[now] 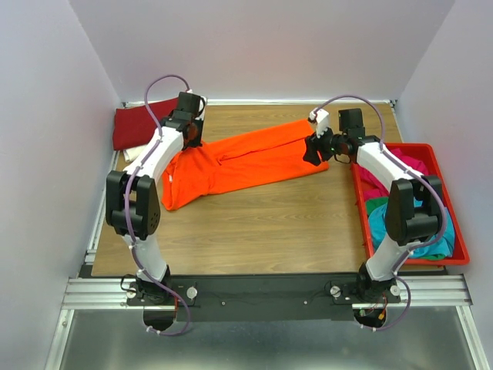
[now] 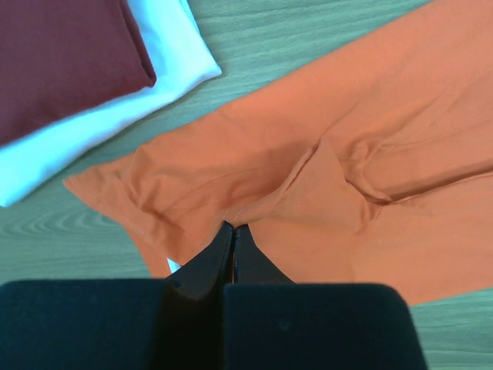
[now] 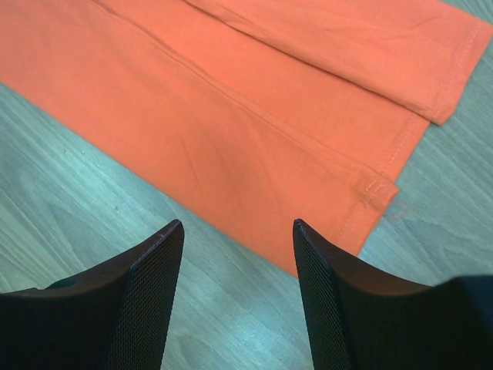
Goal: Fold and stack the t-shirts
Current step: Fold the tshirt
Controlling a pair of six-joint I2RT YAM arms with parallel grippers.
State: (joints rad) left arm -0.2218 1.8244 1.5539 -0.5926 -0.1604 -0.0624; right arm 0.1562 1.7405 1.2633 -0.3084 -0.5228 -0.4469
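Right wrist: orange t-shirt (image 3: 254,116) beyond end effector (image 3: 237,225)

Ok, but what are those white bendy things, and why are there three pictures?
Those are two robot arms. One picture looks down from above; the other two come from a camera on each wrist. On the table lies an orange t-shirt, and in the corner a folded dark red t-shirt sits on a white t-shirt. The red tray holds a pink t-shirt and a teal t-shirt. The left gripper is shut and seems to pinch the orange cloth. The right gripper is open over the hem, holding nothing.
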